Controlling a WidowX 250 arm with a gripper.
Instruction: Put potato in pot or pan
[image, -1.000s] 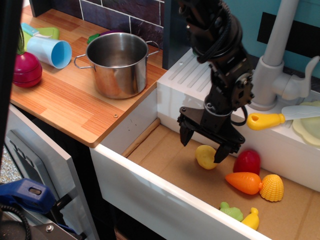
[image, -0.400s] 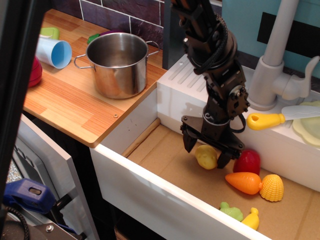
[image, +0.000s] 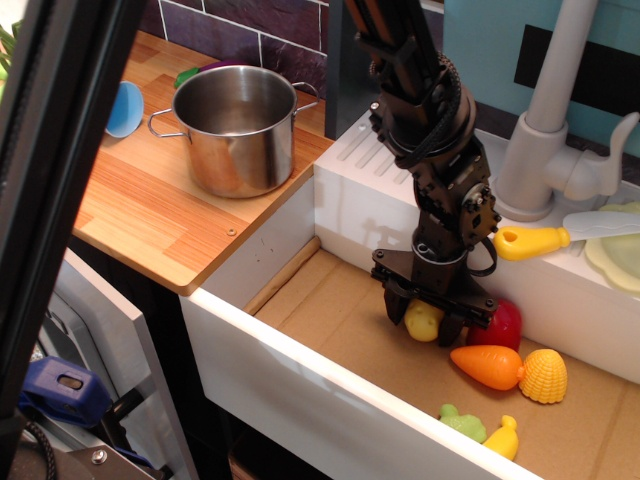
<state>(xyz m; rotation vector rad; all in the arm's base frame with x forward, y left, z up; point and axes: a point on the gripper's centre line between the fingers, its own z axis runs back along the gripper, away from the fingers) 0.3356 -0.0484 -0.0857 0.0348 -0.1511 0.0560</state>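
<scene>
Far on the left, a blue cup (image: 124, 108) lies on its side on the wooden table (image: 160, 215), partly hidden by a dark bar. Next to it stands the pot (image: 237, 128), shiny and empty, with its mouth open to the top. It is well apart from the potato.

Then comes the white sink (image: 300, 375) with a brown cardboard floor. Down in it, the black claw (image: 428, 322) hangs from the robot arm (image: 428, 120). The claw has one finger on each side of the potato (image: 424, 320), and the fingers look like they touch it. I think the claw is closing on the potato, but I cannot tell if the hold is tight yet.

Just right of the potato sits a red toy (image: 503, 324), very close. After that lie the orange carrot (image: 487, 365) and a yellow shell toy (image: 543, 375). Near the front there is a small green toy (image: 463, 421) and a little yellow one (image: 504, 437).

What could go wrong? The potato is round and smooth, so it may slip out when the claw lifts. The right finger may bump the red toy too. The sink wall is high, so a low lift could knock the potato loose before it gets to the pot.
</scene>
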